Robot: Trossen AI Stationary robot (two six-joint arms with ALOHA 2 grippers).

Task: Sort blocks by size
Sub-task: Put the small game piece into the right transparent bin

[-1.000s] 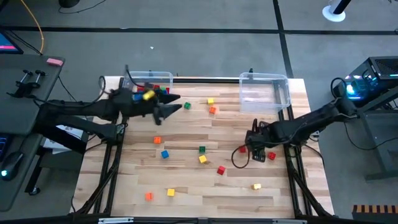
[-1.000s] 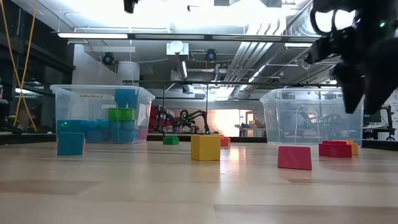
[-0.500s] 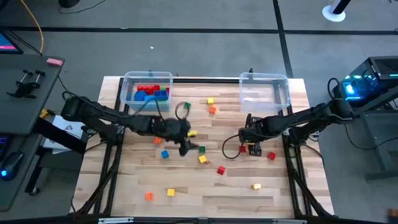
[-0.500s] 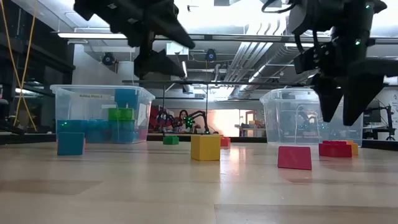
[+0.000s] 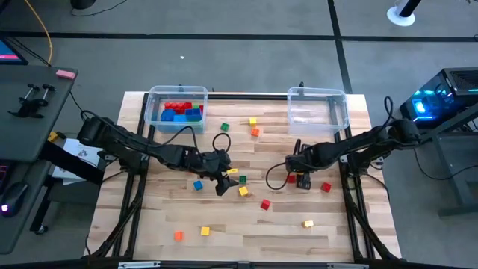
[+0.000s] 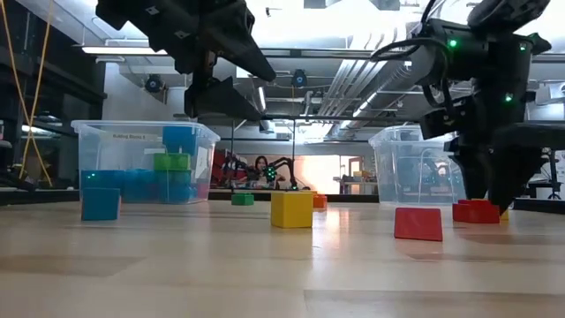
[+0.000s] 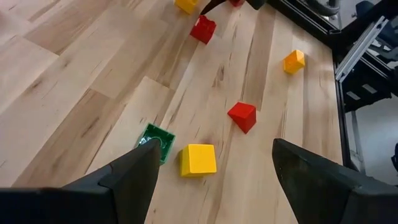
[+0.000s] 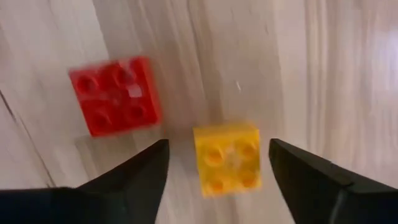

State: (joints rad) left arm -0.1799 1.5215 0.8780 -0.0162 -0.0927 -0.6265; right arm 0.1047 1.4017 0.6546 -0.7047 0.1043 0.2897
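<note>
1. The left gripper [image 5: 228,181] is hanging over the middle of the table with its jaws standing wide and gripping nothing. In the left wrist view its fingers [image 7: 134,171] are bracketing a green block [image 7: 156,140] and a yellow block [image 7: 198,159] that are lying just beside each other on the wood, with no contact that I can make out.

2. The right gripper [image 5: 302,178] is sitting low over the right half of the table, jaws parted fairly wide. In the right wrist view a yellow cube [image 8: 226,158] is lying between its fingers [image 8: 134,177], and a red brick [image 8: 115,95] is lying just beside that cube; whether the fingers are touching the cube, I cannot tell.

3. Two clear bins are standing along the far edge: the left bin [image 5: 153,96] is holding a heap of red and blue blocks [image 5: 179,111], and the right bin [image 5: 340,101] is holding nothing I can see.

4. About a dozen small blocks are lying scattered on the table [image 5: 358,232], several of them near the front edge, among them an orange cube [image 5: 178,236] and a yellow one [image 5: 205,232].

5. Bare wood is showing at the left side and at the front right corner.
</note>
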